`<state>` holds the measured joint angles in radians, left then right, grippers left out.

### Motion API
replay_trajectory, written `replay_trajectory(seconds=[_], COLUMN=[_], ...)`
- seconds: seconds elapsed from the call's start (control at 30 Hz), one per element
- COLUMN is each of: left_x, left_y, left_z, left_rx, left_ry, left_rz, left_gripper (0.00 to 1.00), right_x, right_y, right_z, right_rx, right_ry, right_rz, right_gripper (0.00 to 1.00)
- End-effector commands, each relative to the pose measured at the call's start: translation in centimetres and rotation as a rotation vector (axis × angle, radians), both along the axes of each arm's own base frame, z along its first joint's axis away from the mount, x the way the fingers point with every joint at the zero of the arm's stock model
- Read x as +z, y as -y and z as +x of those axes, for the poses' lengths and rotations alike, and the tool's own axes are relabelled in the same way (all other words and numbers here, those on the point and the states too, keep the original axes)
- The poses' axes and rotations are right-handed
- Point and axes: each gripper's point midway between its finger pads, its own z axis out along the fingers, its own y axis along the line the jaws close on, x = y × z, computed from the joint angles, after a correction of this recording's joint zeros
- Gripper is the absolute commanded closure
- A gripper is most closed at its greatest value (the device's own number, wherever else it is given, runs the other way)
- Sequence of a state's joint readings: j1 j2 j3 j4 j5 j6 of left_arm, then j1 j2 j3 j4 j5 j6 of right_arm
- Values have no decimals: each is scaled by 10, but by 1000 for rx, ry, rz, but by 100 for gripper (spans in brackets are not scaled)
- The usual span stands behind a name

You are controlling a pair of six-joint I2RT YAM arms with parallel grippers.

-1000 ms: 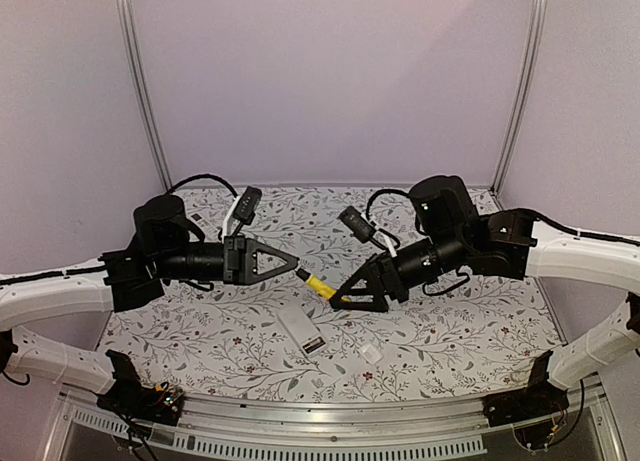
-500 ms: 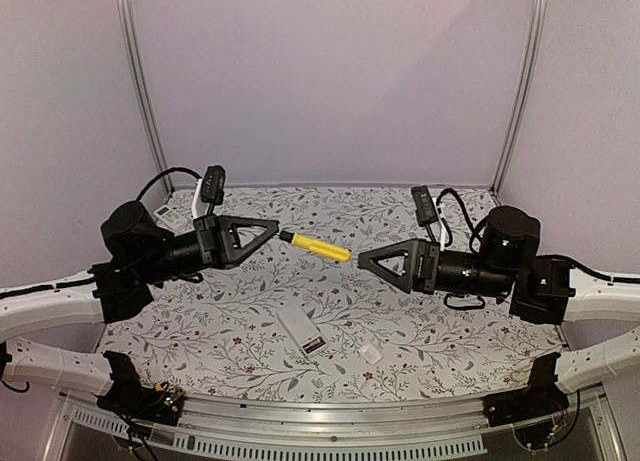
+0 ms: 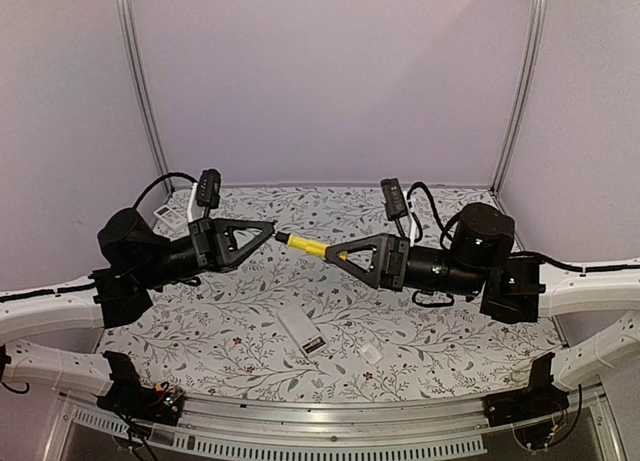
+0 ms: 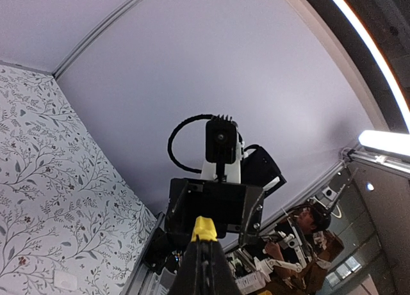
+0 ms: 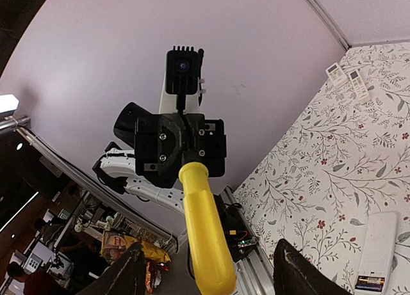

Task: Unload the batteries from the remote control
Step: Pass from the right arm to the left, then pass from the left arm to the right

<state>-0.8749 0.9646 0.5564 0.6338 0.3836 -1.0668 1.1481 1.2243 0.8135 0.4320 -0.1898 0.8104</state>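
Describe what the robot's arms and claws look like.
The left arm and right arm have white links and black joints. The left claw and right claw are black open triangles, each topped by a black camera with looping black cable.

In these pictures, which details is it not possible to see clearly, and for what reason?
- Tip of the screwdriver: hidden inside the left gripper in every view.
- How many batteries the remote holds: too small in the top view; only a sliver near the bottom edge in the right wrist view.
- Small white piece beside the remote: too small in the top view to identify.
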Motion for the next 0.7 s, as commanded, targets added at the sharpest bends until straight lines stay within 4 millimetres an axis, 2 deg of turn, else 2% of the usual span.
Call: replay_trajectory(seconds=[0.0,0.23,0.5,0.67], left_x=[6,4,2,2], left_y=[-1,0,6,8], left_z=[-7,-7,-9,-9], left_rx=[-15,-22,-54,-62], left_ry=[20,14,9,9], left_rz=[-27,-29,-21,-20], left_gripper=[100,100,100,100], right_x=[21,20,25,29], right_y=[-8,-11,-13,-21], right_z=[-5,-5,-3,-2], right_rx=[24,24,20,34], right_ry=[38,41,56,63], right_rz=[66,65,88,101], right_gripper=[38,49,56,61])
